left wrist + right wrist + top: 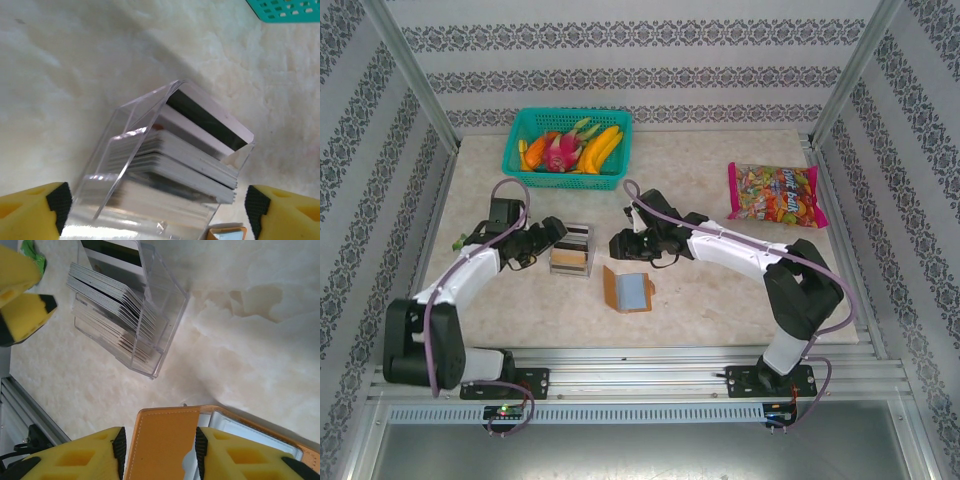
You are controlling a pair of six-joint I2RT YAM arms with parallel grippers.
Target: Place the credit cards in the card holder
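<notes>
Credit cards (pixel 195 162) stand inside clear box (pixel 571 249), near card holder (pixel 160 440).

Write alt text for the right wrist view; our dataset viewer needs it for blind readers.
The right gripper straddles the flap of an orange-brown card holder at the bottom edge. Beyond it, a clear plastic box packed with credit cards stands on the pale marbled table.

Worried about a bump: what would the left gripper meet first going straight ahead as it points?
Probably the clear plastic box of credit cards, straight ahead of the left gripper; how near is unclear.
</notes>
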